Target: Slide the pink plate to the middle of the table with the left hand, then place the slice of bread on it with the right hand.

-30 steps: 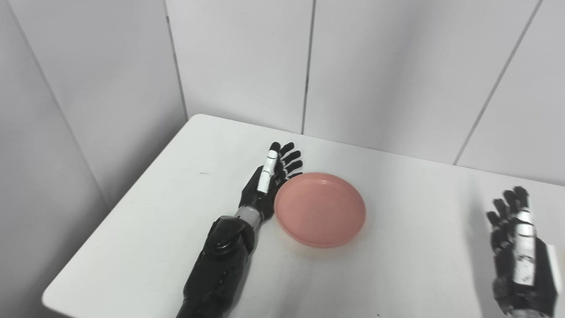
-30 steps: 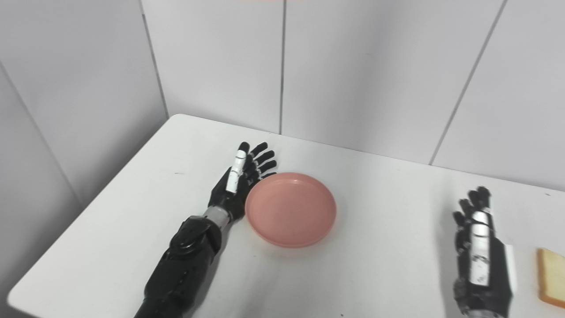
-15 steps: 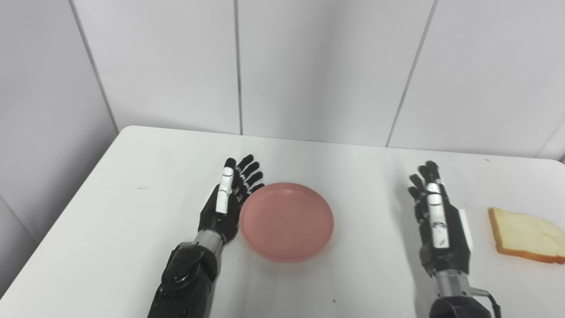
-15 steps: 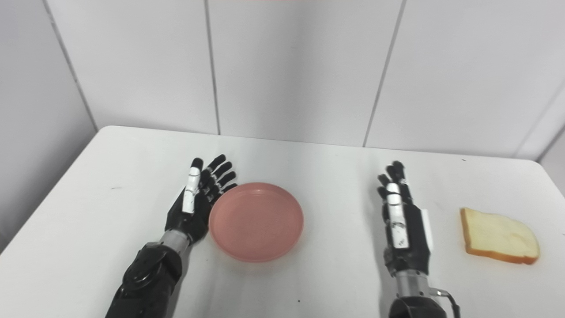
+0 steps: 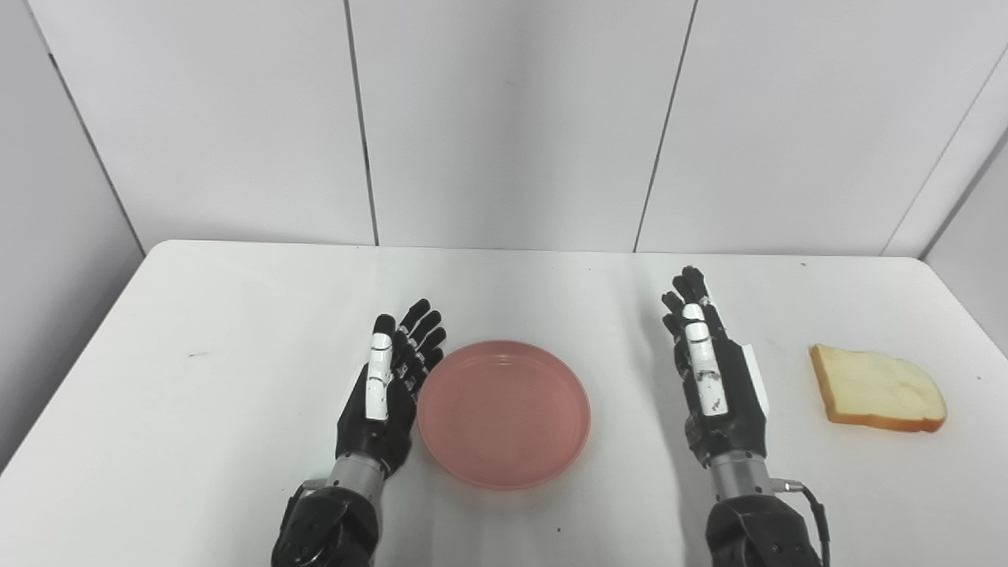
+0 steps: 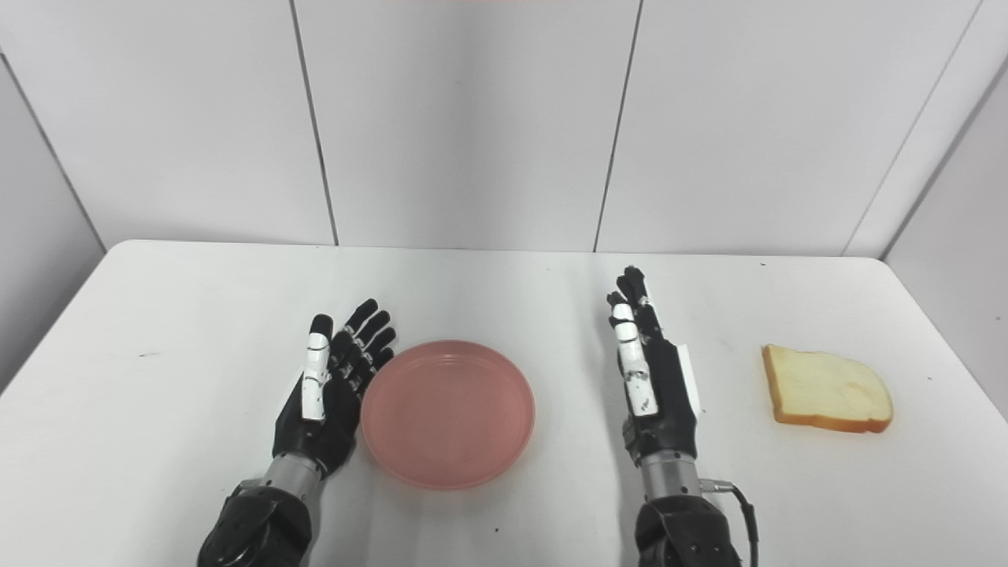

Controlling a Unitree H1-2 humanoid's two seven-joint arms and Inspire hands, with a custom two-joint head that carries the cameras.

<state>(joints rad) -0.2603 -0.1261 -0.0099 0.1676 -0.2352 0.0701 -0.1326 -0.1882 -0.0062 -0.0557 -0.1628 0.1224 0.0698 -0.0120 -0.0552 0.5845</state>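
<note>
A round pink plate (image 5: 504,413) lies flat near the middle of the white table (image 5: 236,315). My left hand (image 5: 387,390) stands open on its edge, palm against the plate's left rim. My right hand (image 5: 713,370) is open too, upright on its edge to the right of the plate, a clear gap between them. A slice of bread (image 5: 876,388) with a brown crust lies flat on the table, further right of the right hand. Neither hand holds anything.
Grey wall panels (image 5: 504,118) close off the table's far edge. The table's right edge (image 5: 965,315) runs just beyond the bread. A cable (image 5: 815,504) hangs at my right wrist.
The camera has swung right, so the whole scene shifted left and the bread came fully into view. The left hand and plate have slid slightly right on the table.
</note>
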